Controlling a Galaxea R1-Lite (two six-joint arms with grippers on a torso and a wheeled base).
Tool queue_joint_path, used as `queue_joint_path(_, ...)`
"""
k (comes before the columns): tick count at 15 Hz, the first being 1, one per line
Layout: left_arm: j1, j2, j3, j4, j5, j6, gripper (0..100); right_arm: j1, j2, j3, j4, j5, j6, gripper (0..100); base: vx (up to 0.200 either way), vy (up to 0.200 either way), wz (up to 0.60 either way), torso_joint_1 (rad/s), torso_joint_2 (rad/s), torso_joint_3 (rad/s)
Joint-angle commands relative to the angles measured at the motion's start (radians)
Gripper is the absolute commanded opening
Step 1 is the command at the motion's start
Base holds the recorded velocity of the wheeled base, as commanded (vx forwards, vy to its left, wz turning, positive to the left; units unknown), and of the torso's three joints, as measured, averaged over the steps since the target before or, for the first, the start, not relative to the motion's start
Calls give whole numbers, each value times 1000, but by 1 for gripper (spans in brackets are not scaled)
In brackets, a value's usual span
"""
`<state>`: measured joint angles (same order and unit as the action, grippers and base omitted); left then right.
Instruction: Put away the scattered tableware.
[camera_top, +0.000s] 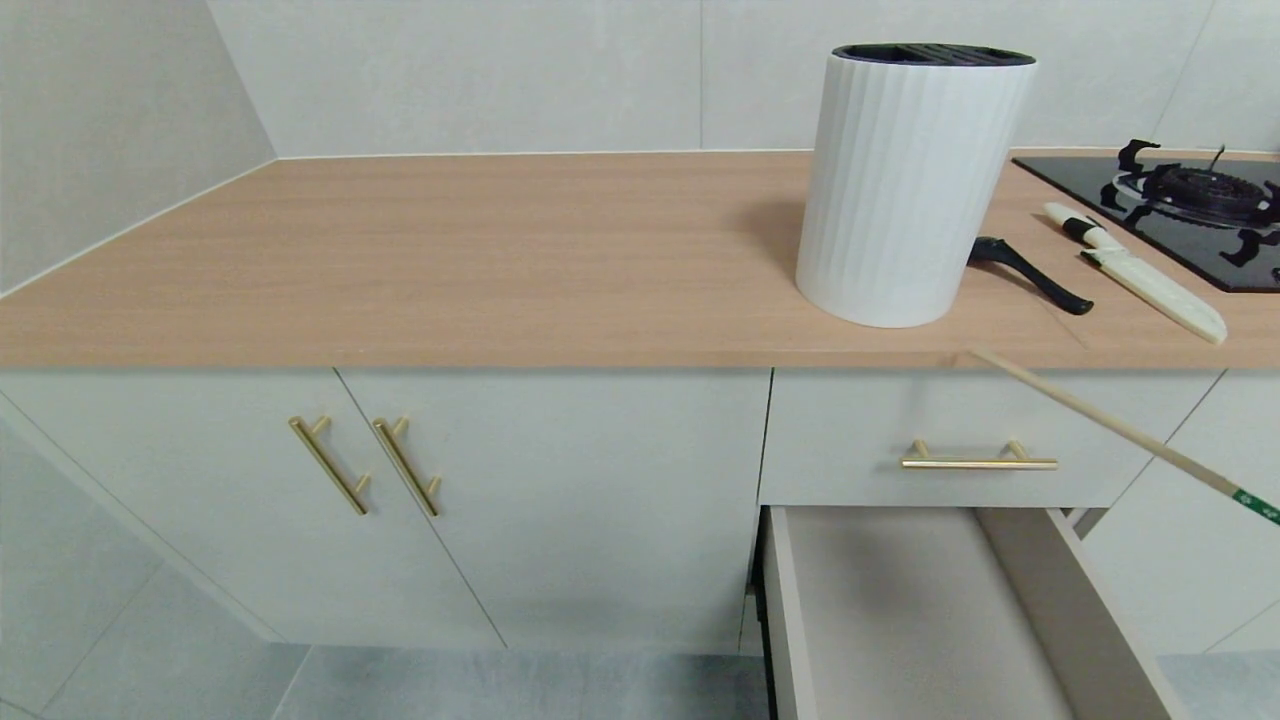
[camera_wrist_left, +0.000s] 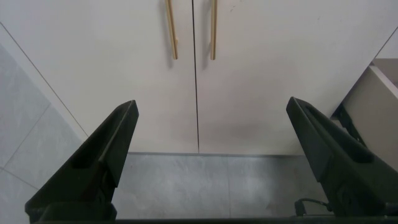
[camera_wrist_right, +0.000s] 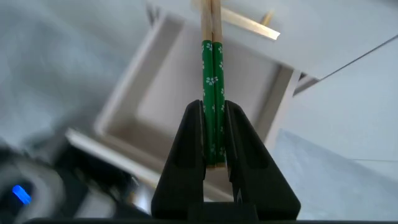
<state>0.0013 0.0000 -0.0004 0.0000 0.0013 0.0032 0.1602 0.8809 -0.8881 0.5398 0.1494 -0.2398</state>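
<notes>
Two chopsticks (camera_wrist_right: 212, 62), green at the held end, lie side by side in the right gripper (camera_wrist_right: 213, 112), whose fingers are closed tight on them. They slant in front of the countertop's (camera_top: 450, 260) front edge near its right end, tips up by that edge, over the lower drawer (camera_top: 790, 600), which is pulled out and shows its beige bottom. The upper drawer (camera_top: 850, 430) is shut. Towards the countertop's right end stand or lie:

- one white ribbed holder (camera_top: 915, 190), upright, with a black slotted top;
- one black-handled utensil (camera_top: 1035, 278), partly hidden behind the holder;
- one pale knife (camera_top: 1140, 272), beside the hob (camera_top: 1090, 185) at the back right corner.

Two doors (camera_top: 600, 500) with gold handles are shut below the left part. The wall (camera_top: 500, 70) and floor (camera_wrist_left: 199, 186) are grey tile. The left gripper (camera_wrist_left: 211, 106) is spread wide, holds nothing, and sits low before the doors.
</notes>
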Motion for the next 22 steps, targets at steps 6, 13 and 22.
queue_joint_path(6, 0, 2, 0, 0, 0, 0, 100, 24, 122, 109, -63, 4, -23, 0, 0, 0, 0, -55, 153, 100)
queue_joint_path(13, 0, 2, 0, 0, 0, 0, 100, 45, 182, 135, -77, 1, -23, 0, 0, 0, 0, -114, 401, 276)
queue_joint_path(22, 0, 2, -1, 0, 0, 0, 100, 148, 346, 189, -142, -2, -10, 0, 0, 0, 0, -5, 24, 14)
